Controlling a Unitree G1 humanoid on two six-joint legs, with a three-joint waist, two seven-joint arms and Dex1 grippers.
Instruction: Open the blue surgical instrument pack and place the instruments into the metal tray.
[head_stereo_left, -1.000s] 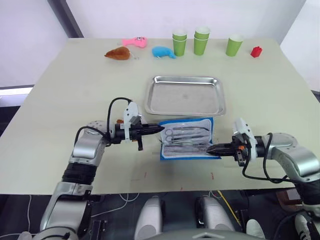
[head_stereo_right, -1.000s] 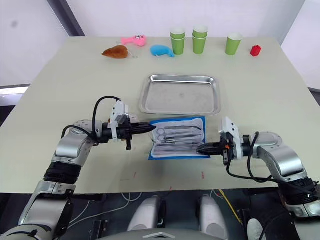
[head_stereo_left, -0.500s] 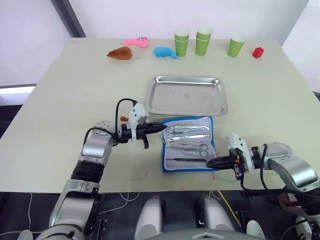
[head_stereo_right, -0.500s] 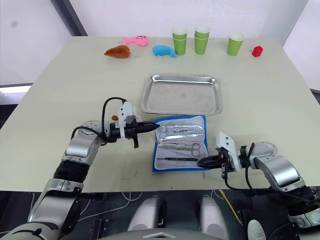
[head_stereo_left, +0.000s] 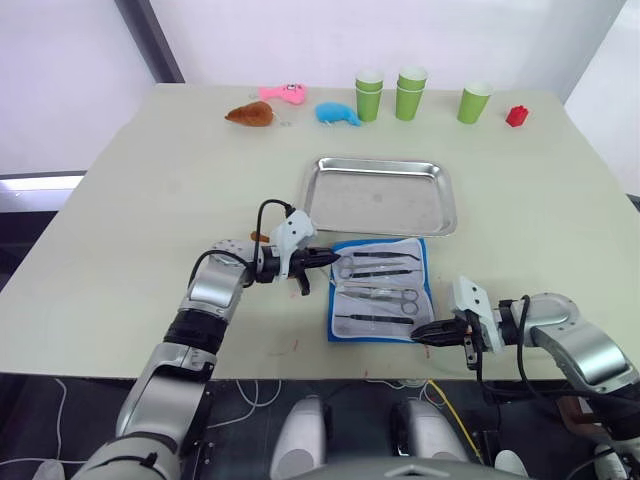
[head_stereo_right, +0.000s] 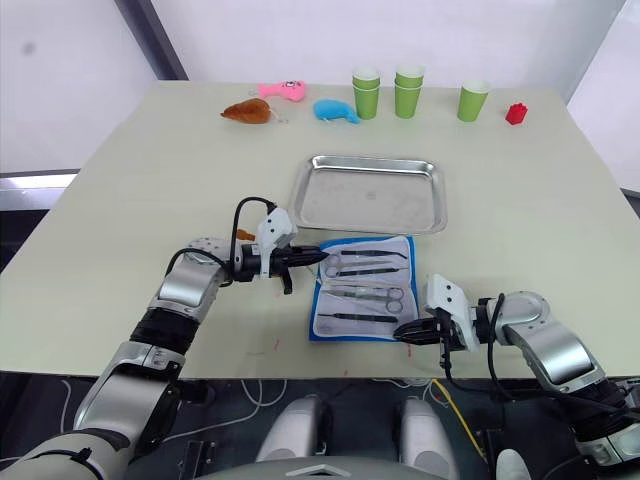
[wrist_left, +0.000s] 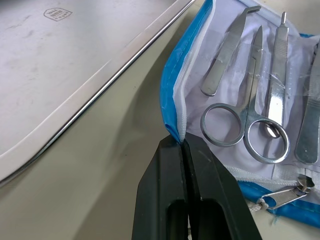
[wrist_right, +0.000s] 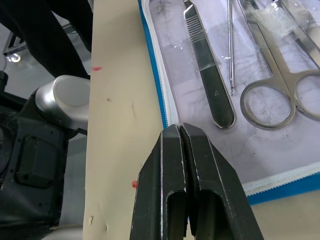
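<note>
The blue surgical instrument pack (head_stereo_left: 372, 306) lies opened flat on the table, pale lining up, just in front of the metal tray (head_stereo_left: 380, 195). Several steel instruments (head_stereo_left: 385, 294) lie strapped across the lining, among them ring-handled scissors (wrist_left: 245, 125) and a flat-handled scalpel (wrist_right: 210, 85). My left gripper (head_stereo_left: 330, 258) is shut on the pack's blue edge at its far left corner. My right gripper (head_stereo_left: 418, 333) is shut on the zipped edge at the pack's near right corner. The tray holds nothing.
Along the far edge stand green paper cups (head_stereo_left: 370, 95), (head_stereo_left: 407, 92), (head_stereo_left: 474, 103), with a red block (head_stereo_left: 517, 115) to their right. A blue whale toy (head_stereo_left: 337, 114), a pink toy (head_stereo_left: 284, 93) and a brown toy (head_stereo_left: 252, 114) lie to their left.
The pack's near flap has been drawn toward the table's front edge by my right gripper, so the pack now lies fully spread. My left gripper kept its hold. The camera has shifted.
</note>
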